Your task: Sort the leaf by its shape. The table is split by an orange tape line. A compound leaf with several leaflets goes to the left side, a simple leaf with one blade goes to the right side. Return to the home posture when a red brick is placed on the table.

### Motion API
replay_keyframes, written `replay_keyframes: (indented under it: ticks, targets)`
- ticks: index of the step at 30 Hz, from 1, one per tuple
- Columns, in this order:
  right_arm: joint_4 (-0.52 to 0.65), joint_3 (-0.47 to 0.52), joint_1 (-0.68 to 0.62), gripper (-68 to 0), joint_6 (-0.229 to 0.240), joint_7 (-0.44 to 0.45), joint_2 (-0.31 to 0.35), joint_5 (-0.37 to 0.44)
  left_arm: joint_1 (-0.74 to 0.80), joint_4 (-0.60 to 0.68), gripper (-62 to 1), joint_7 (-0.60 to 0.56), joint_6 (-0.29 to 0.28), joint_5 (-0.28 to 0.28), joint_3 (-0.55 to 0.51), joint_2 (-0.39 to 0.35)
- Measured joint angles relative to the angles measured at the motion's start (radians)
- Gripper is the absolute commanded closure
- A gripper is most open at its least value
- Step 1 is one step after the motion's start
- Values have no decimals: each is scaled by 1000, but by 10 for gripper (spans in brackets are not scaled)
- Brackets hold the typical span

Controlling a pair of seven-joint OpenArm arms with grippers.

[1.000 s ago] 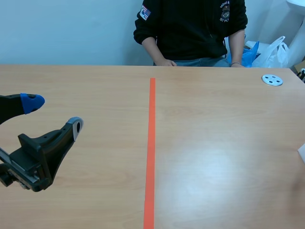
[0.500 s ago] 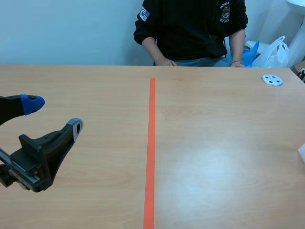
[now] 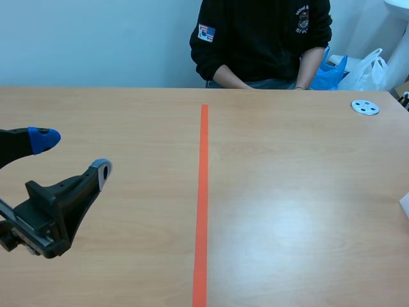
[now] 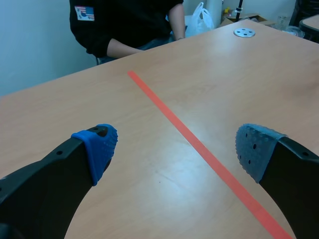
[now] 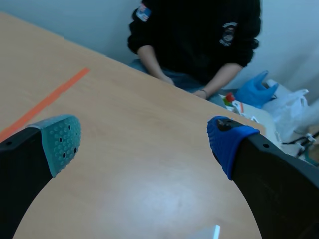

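Our black, thick-fingered left hand (image 3: 71, 155) hangs low over the left half of the light wooden counter (image 3: 307, 192), well apart from the orange tape line (image 3: 203, 192). Its fingers are spread wide. In its wrist view, bare wood and a slanting stretch of the tape show between the blue dotted pad (image 4: 99, 149) and the grey-blue dotted pad (image 4: 256, 149).

Our right hand (image 5: 144, 142) is spread just as wide over the right half and points toward the far edge. It has a grey-green dotted pad (image 5: 60, 142) on one finger and a blue one on the other, and the tape lies off beyond the grey-green finger.

We cannot tell where the leaf is, or how it looks, because none of our views shows it.

The tape runs straight away from us down the middle of the counter. A person in a black sweatshirt (image 3: 262, 32) sits across it, forearms at the far edge. Near the far right corner lies a small round white disc with holes (image 3: 365, 107). Behind it sit a blue bag (image 3: 329, 70) and a white plastic bag (image 3: 370, 67).
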Motion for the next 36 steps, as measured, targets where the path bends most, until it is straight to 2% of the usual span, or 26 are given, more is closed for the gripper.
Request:
replay_keyframes:
  ticks: [4, 8, 11, 16, 19, 24, 26, 30, 31, 33, 36]
  targets:
    - [0, -61, 0, -518, 27, -18, 0, -4, 0, 0, -512, -3, 0, 0, 0, 0]
    - [0, -151, 0, -518, 21, -21, -7, -4, 0, 0, -512, -4, 0, 0, 0, 0]
    - [0, -229, 0, -518, 2, -21, -39, -21, 0, 0, -512, -13, 0, 0, 0, 0]
    - [0, -358, 0, -518, -73, -25, -105, -98, -1, 0, -512, -15, 0, 0, 0, 0]
    - [0, -425, 0, -518, -150, -29, -117, -141, -3, 0, -512, -17, 0, 0, 0, 0]
    - [1, -508, 1, -518, -315, -38, -117, -211, -3, 0, -512, -19, 0, 0, 0, 0]
    - [1, -525, 7, -519, -356, -51, -116, -226, -3, 0, -512, -21, 0, 0, 0, 0]
    - [2, -538, 16, -518, -350, -29, -116, -228, -3, 0, -512, -26, 0, 0, 0, 0]
    - [2, -538, 17, -518, -328, -16, -116, -227, -3, 0, -512, -26, 0, 0, 0, 0]
    - [2, -538, 17, -518, -314, 2, -116, -227, -3, 0, -512, -26, 0, 0, 0, 0]
    - [2, -538, 17, -519, -314, 2, -113, -227, -3, 0, -512, -26, 0, 0, 0, 0]
